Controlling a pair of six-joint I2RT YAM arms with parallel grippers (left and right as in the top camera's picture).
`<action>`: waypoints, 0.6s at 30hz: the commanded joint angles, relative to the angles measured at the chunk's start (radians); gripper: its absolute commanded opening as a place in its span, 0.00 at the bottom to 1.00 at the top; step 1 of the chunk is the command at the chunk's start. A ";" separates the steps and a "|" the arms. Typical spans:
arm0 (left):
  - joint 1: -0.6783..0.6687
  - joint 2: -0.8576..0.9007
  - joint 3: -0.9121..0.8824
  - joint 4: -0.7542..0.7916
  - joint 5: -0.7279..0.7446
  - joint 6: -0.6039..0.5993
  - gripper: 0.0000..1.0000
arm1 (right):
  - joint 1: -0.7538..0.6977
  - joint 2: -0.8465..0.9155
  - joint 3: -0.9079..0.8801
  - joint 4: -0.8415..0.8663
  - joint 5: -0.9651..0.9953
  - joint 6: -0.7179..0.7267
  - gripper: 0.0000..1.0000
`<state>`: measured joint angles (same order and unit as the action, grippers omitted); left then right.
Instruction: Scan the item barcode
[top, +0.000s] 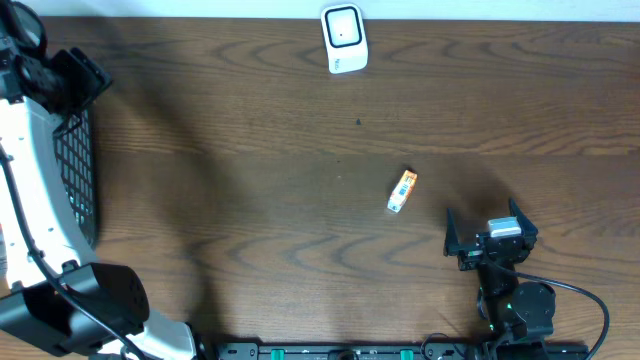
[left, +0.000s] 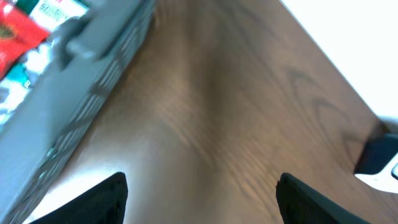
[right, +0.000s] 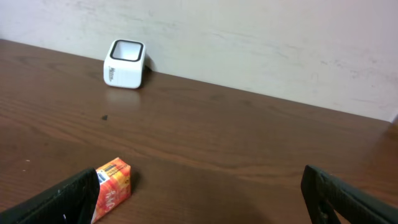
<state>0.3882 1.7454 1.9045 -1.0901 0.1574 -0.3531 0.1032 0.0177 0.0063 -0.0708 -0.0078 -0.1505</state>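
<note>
Small orange-and-white cardboard carton (top: 402, 191) lying flat on dark wooden counter (top: 250, 120), well apart from white cube-shaped scanner (top: 344, 38) at far edge. Empty and spread wide: right jaws near carton, left jaws beside black mesh basket (top: 80, 170). Risk: off-centre pinch skidding light carton, hiding barcode.

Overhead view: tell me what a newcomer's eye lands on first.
A small orange box lies alone near the middle of the table, the one bright spot on dark wood. A white scanner stands at the far edge. The right claw sits open just right of the box, touching nothing, and a dark wire basket sits at the left edge.
</note>
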 joint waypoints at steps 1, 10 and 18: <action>-0.014 -0.103 0.000 0.047 0.047 0.058 0.78 | 0.003 -0.005 -0.001 -0.004 -0.005 -0.011 0.99; -0.006 -0.190 -0.003 0.100 -0.351 0.058 0.59 | 0.003 -0.005 -0.001 -0.004 -0.005 -0.011 0.99; 0.099 -0.043 -0.003 0.084 -0.274 0.067 0.10 | 0.003 -0.005 -0.001 -0.004 -0.005 -0.011 0.99</action>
<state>0.4339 1.6428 1.8996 -1.0065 -0.1329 -0.2993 0.1032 0.0177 0.0063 -0.0708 -0.0078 -0.1505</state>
